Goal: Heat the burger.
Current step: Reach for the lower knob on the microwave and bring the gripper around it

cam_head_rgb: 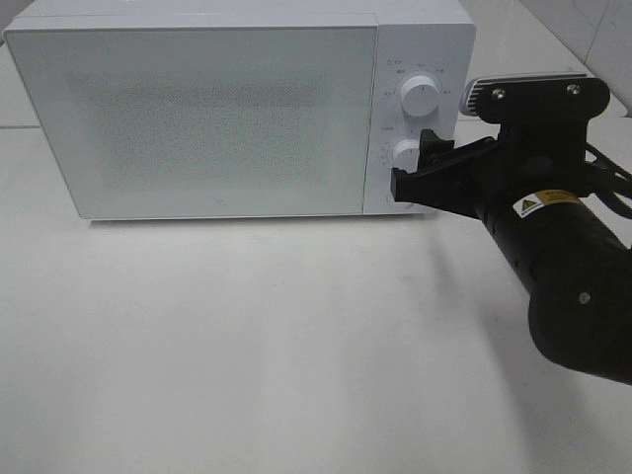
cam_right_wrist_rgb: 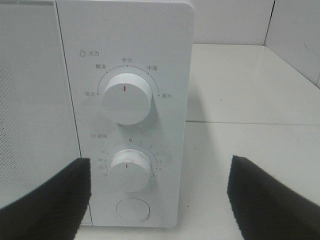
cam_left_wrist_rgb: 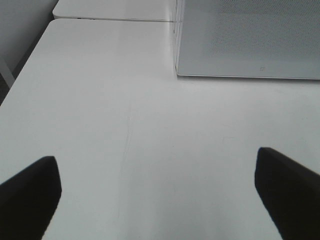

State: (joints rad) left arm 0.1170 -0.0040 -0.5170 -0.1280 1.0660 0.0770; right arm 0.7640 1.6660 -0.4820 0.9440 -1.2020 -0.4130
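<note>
Your right pincer (cam_head_rgb: 414,166), jaws wide and empty, hangs right at the microwave's (cam_head_rgb: 197,118) lower dial (cam_head_rgb: 406,153), hiding the panel's foot. Left pincer (cam_left_wrist_rgb: 157,195) is wide over the white worktop (cam_head_rgb: 247,346). Door (cam_head_rgb: 202,123) is shut and frosted; you can't tell where the burger is. Tiled wall (cam_head_rgb: 583,30) behind.

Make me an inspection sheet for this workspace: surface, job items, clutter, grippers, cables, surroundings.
Surface: white table, bare where visible.
Job's things: burger not in view; microwave door shut, inside hidden.
Clutter: nothing seen.
Grippers: left gripper open above bare table; right gripper open, at the microwave's lower knob; contact cannot be told.
Cables: black cable beside the right arm.
Surroundings: tiled wall behind; second table beyond.
</note>
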